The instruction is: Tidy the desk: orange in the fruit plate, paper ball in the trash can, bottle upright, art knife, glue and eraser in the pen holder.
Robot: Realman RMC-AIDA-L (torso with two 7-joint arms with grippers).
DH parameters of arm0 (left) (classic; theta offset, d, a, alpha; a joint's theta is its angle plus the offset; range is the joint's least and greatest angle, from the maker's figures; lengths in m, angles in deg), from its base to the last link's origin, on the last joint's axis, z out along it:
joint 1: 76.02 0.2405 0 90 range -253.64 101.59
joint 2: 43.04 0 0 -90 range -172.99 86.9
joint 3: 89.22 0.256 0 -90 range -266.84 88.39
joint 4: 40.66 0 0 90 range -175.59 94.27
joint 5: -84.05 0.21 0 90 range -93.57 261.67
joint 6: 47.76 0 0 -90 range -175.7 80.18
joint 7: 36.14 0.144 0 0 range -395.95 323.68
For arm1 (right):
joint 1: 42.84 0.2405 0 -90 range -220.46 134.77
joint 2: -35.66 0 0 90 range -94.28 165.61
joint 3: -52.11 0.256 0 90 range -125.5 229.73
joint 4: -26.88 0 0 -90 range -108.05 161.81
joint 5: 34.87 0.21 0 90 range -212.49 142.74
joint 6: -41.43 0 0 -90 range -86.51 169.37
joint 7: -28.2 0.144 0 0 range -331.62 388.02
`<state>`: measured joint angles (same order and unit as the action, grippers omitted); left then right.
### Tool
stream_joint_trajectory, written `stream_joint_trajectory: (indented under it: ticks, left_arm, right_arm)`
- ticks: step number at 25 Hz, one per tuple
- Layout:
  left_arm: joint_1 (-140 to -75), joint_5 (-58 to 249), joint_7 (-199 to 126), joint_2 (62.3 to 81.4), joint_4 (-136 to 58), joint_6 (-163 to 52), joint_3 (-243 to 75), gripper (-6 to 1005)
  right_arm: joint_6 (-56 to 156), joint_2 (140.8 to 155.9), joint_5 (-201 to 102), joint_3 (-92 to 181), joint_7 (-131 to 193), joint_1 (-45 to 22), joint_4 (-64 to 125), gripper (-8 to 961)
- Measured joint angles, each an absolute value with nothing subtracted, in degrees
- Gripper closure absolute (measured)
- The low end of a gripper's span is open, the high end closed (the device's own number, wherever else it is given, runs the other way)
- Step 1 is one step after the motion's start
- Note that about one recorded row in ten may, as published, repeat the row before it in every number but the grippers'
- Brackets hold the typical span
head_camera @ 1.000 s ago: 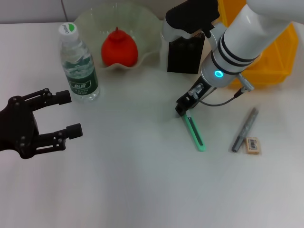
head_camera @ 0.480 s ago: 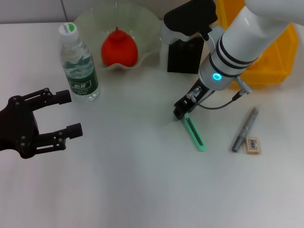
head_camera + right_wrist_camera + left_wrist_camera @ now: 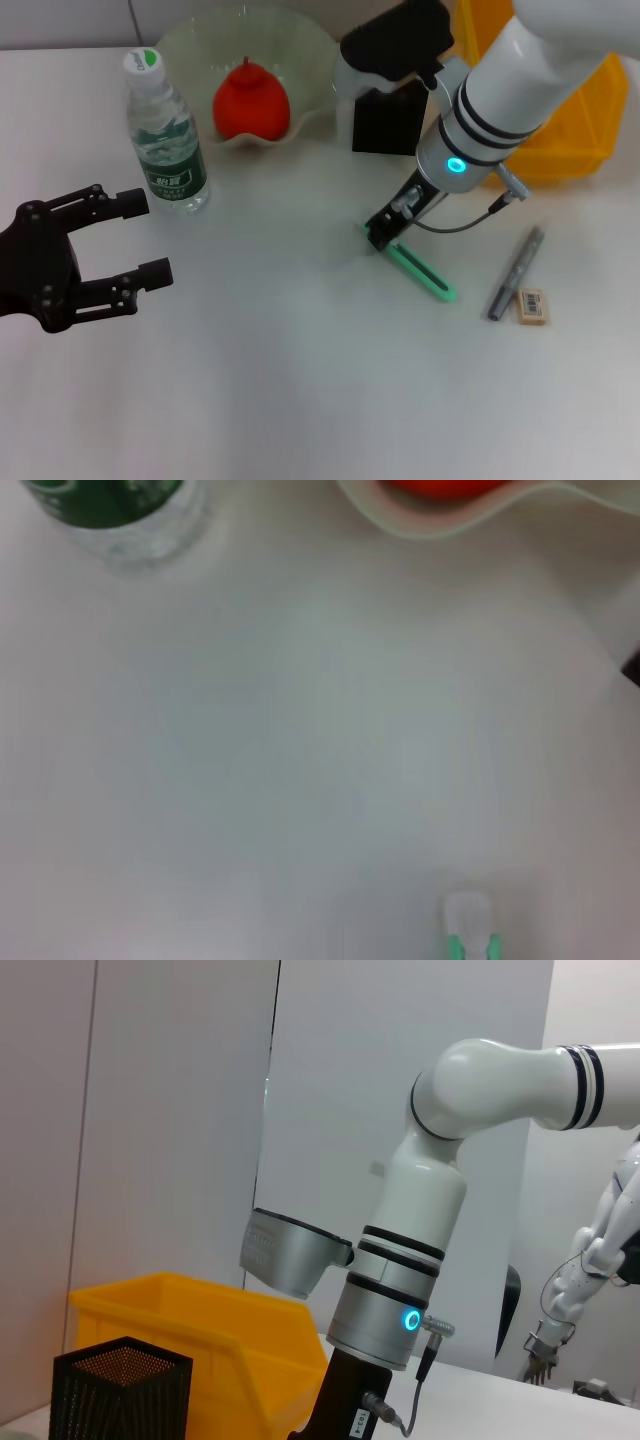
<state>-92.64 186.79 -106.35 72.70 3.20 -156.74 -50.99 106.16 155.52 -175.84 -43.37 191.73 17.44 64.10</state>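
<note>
On the white desk (image 3: 280,380) my right gripper (image 3: 381,234) is closing on the far end of the mint-green art knife (image 3: 426,273), which slants toward me and to the right. The right wrist view shows the knife's white tip (image 3: 468,918). The grey glue (image 3: 515,272) and the beige eraser (image 3: 533,306) lie just right of the knife. Behind the gripper stands the black mesh pen holder (image 3: 388,122). The orange (image 3: 250,104) rests in the pale green fruit plate (image 3: 195,42). The bottle (image 3: 165,135) stands upright. My left gripper (image 3: 138,240) hovers open at the left. The paper ball is out of view.
The yellow trash can (image 3: 560,135) sits at the back right, behind my right arm, and also shows in the left wrist view as the trash can (image 3: 200,1330) next to the pen holder (image 3: 120,1390). The bottle (image 3: 110,510) and fruit plate (image 3: 450,525) edge the right wrist view.
The art knife has swung: its near end moved right and away from me while my right gripper shifted slightly left on its far end. The left arm has not moved.
</note>
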Motion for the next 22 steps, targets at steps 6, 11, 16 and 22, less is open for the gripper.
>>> stream_joint_trajectory:
  ticks: [6, 11, 16, 22]
  left_arm:
    - [-92.5, 186.8, -106.3, 72.65, 3.2, -156.7, -51.4, 184]
    - [-92.5, 186.8, -106.2, 72.66, 2.5, -156.3, -51.6, 184]
    - [-92.6, 186.8, -106.1, 72.48, 1.0, -154.8, -51.6, 184]
    - [-92.6, 186.5, -106.5, 72.4, 0.5, -153.9, -51.7, 184]
  right_arm:
    - [112.3, 154.88, -178.4, -38.7, 191.5, 11.9, 79.1, 789]
    - [115.6, 154.91, -182.7, -34.1, 191.4, 7.5, 93.7, 788]
    - [114.3, 154.87, -183.8, -31.4, 189.8, 3.7, 104.9, 788]
    - [106.4, 154.84, -183.9, -29.2, 185.2, 1.7, 110.5, 787]
